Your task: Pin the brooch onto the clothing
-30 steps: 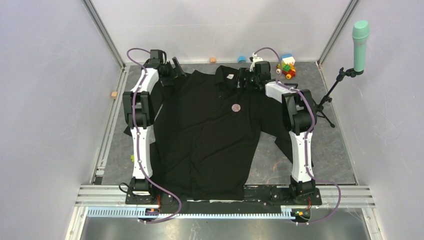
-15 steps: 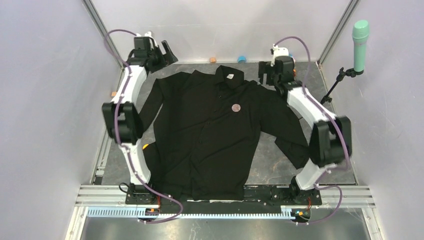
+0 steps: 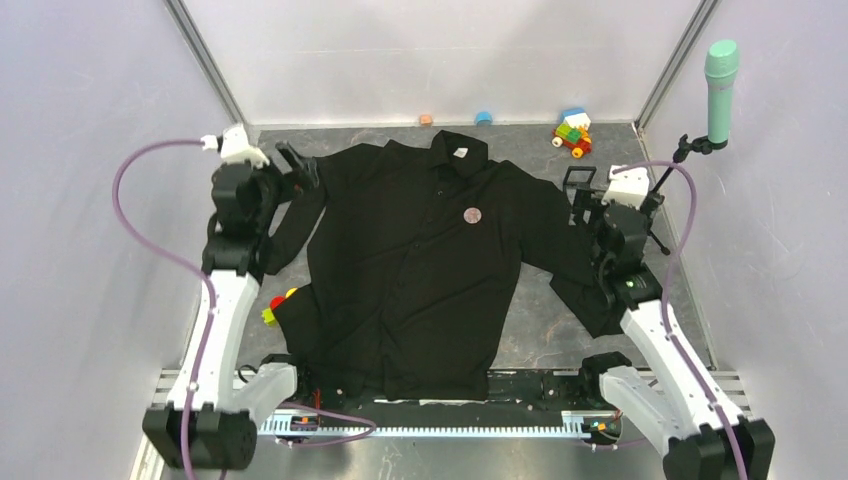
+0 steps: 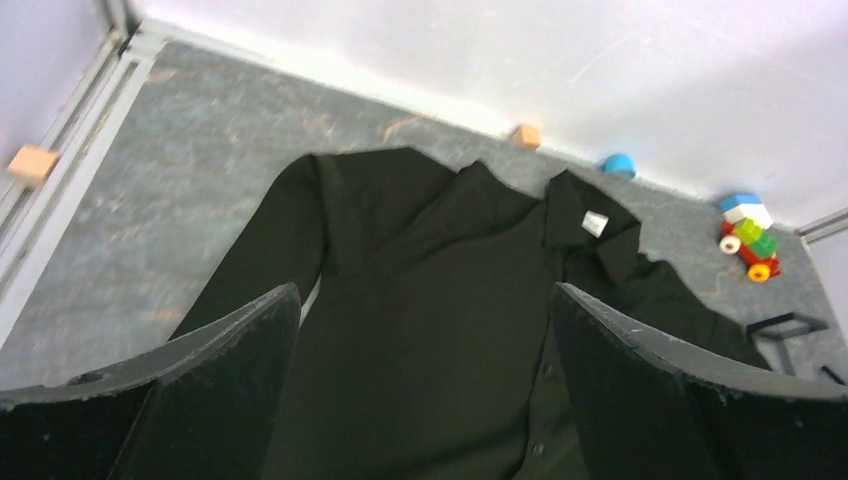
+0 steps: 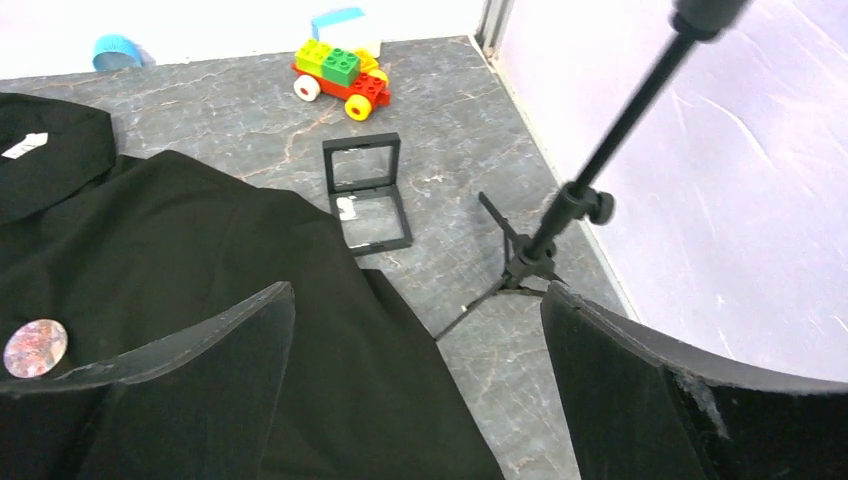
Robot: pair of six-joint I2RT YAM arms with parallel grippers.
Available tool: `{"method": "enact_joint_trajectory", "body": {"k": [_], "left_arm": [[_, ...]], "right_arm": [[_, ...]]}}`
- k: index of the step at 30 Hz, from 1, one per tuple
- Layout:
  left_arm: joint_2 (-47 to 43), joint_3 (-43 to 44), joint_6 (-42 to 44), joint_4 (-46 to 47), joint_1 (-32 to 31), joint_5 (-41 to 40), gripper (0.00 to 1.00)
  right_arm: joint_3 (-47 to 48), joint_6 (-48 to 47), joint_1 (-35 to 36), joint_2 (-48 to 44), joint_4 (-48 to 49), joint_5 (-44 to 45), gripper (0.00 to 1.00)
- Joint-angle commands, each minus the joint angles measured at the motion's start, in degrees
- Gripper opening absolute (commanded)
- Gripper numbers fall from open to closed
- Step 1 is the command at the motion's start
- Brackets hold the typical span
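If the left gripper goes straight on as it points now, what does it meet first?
Probably the white back wall, beyond the black shirt; the left gripper points nearly level, well above the table.

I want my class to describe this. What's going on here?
The robot's job is pinning a brooch to a black shirt, which lies spread flat. The brooch sits on the shirt's chest; whether it is fastened cannot be told. The left gripper and right gripper are open and empty, one at each side of the shirt.
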Motion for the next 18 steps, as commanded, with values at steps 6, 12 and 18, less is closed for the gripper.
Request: {"method": "enact_joint_trajectory", "body": {"k": [6, 12, 18], "left_arm": [[-21.68, -14.68, 3.81, -7.75, -0.32, -7.28, 1.00], [-23.89, -13.84, 4.10, -10.33, -0.37, -7.35, 1.00], [-25.37, -13.84, 2.85, -10.84, -0.37, -7.96, 1.00]], "right_arm": [[-9.78, 0.54, 0.21, -14.17, -0.36, 2.87, 0.98], [-10.39, -0.16, 0.20, -15.19, 0.07, 1.19, 0.98], [-11.97, -1.56, 0.21, -16.12, 3.06, -0.93, 0.98]]}}
